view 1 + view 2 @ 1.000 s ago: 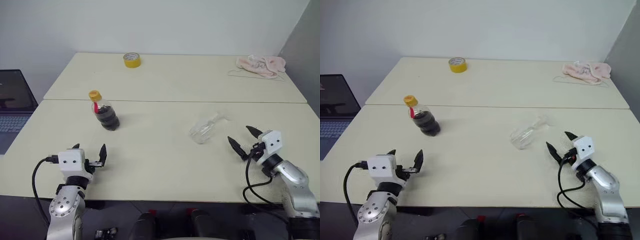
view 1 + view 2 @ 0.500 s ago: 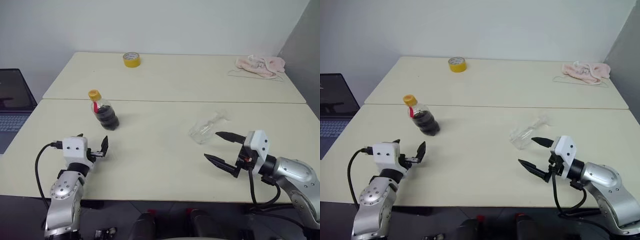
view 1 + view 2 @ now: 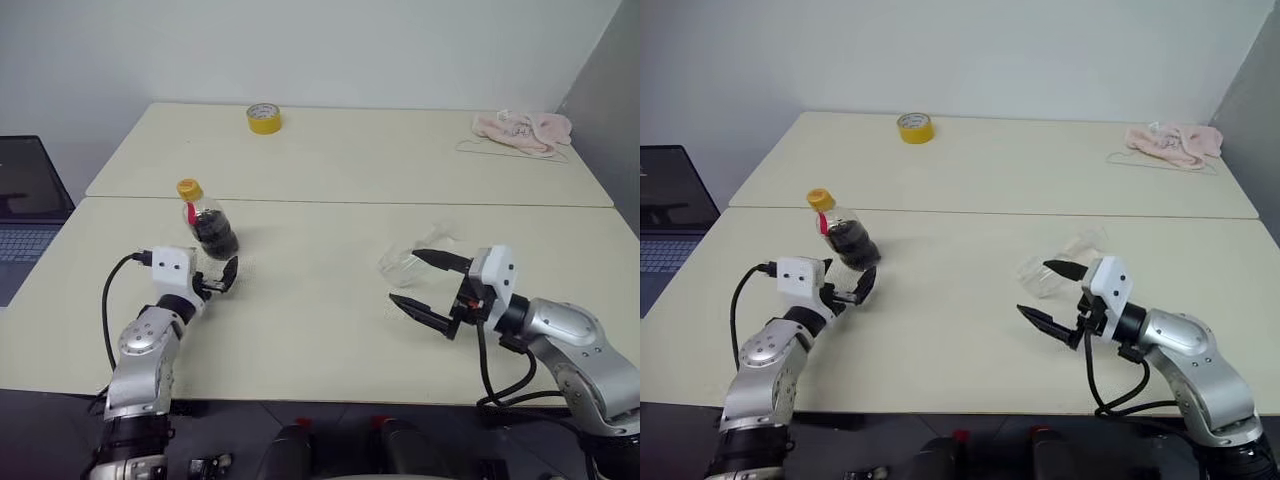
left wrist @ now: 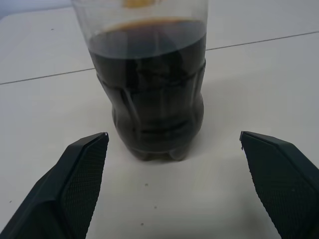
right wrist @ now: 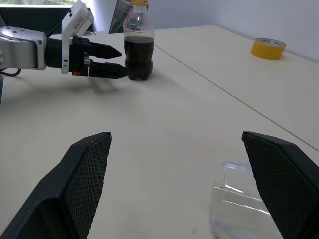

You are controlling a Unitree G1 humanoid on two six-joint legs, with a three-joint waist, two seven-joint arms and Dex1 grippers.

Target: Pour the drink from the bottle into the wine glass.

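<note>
The bottle (image 3: 208, 225) stands upright on the near table (image 3: 310, 320), yellow cap on, w/ the drink (image 4: 149, 94) filling roughly its lower half. Left gripper (image 3: 212, 279) sits just in front of it, jaws spread wide, not touching; the left wrist view shows the bottle's base centred between the two fingers (image 4: 79, 174) but a bit beyond their tips. The wine glass (image 3: 408, 260) lies on its side on the right part of the table (bowl toward the robot, stem pointing away). Right gripper (image 3: 425, 284) is beside the bowl, released, fingers wide apart, holding nothing. On the far table: a yellow tape roll (image 3: 263, 119) and a pink cloth (image 3: 522, 131). Laptop (image 3: 25, 215) at the left edge.
</note>
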